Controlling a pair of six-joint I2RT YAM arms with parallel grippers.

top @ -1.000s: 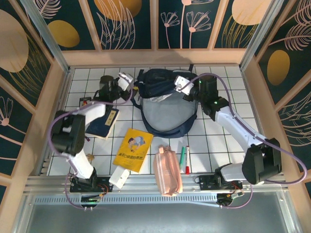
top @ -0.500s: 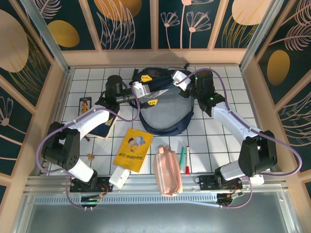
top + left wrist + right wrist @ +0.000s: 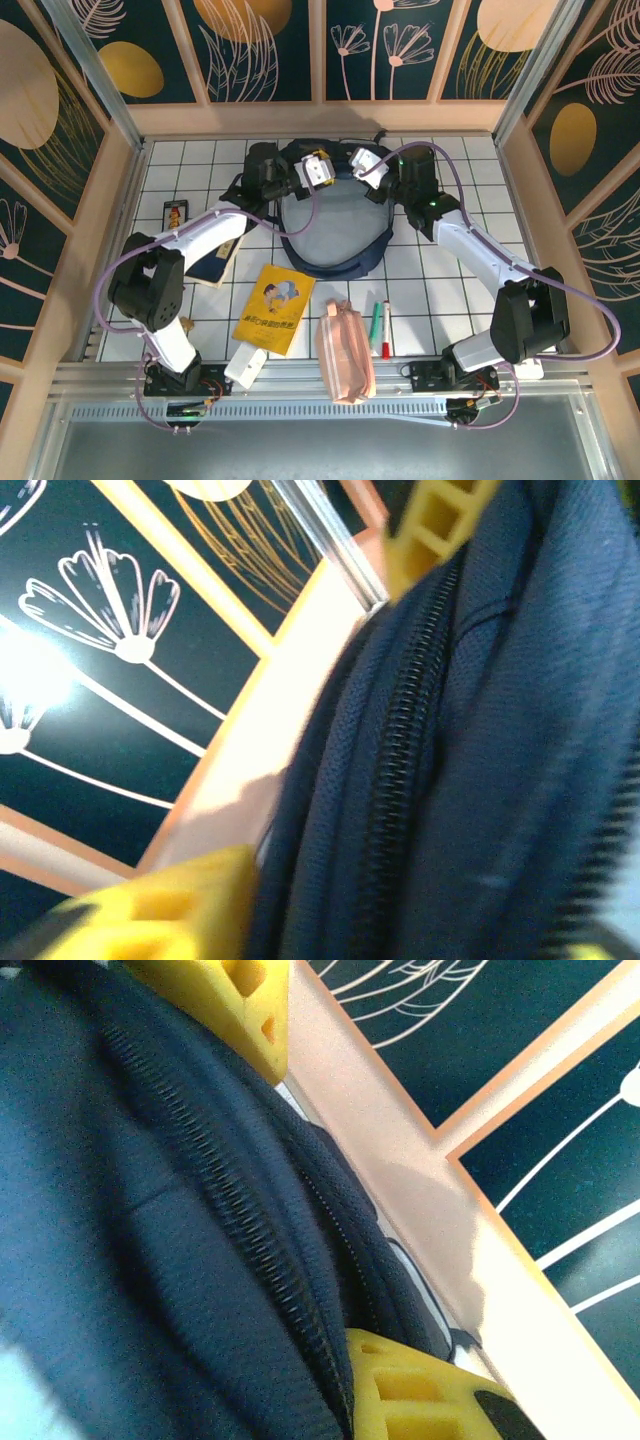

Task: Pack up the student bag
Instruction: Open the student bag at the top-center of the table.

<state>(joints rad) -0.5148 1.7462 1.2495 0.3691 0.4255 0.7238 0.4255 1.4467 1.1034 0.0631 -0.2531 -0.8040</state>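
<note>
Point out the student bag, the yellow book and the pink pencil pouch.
student bag (image 3: 335, 232): top external view, on its light grey lining.
yellow book (image 3: 274, 308): top external view, middle of its cover.
pink pencil pouch (image 3: 344, 352): top external view, middle of its side.

Your student bag (image 3: 335, 232) is woven navy cloth, matt and coarse-grained up close, with a smoother pale grey lining. Its zipper (image 3: 400, 780) has dark ribbed teeth, dull rather than shiny. The jaws in both wrist views are matt yellow moulded plastic. Your tabletop (image 3: 430, 300) looks like smooth white tile with a faint sheen. The yellow book (image 3: 275, 307) has a slick paper cover, and the pink pouch (image 3: 345, 352) a soft, slightly glossy skin. The surrounding frame (image 3: 320, 118) is pale smooth wood, and the near rail (image 3: 320, 385) is brushed metal.
</note>
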